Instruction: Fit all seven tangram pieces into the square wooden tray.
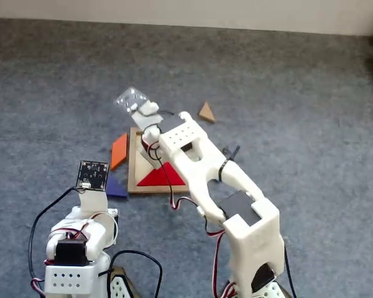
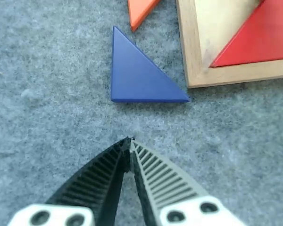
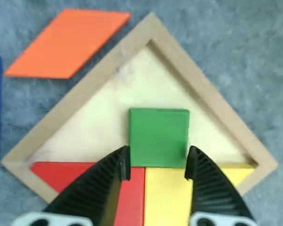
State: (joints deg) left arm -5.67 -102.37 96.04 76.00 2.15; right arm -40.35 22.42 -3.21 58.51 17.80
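The square wooden tray (image 3: 205,89) holds a green square (image 3: 158,136), a red triangle (image 3: 61,172) and a yellow piece (image 3: 170,197). My right gripper (image 3: 157,164) hangs open over the tray, one fingertip on each side of the green square, which lies flat. Beside the tray's left edge an orange parallelogram (image 1: 119,151) and a blue triangle (image 2: 137,77) lie on the carpet. My left gripper (image 2: 130,142) is shut and empty, just short of the blue triangle. A small brown triangle (image 1: 206,112) lies beyond the tray to the right.
Grey carpet (image 1: 311,112) covers the whole floor. The right arm (image 1: 211,174) stretches over the tray's right half and hides it in the high view. The left arm's base (image 1: 74,261) sits at the near left.
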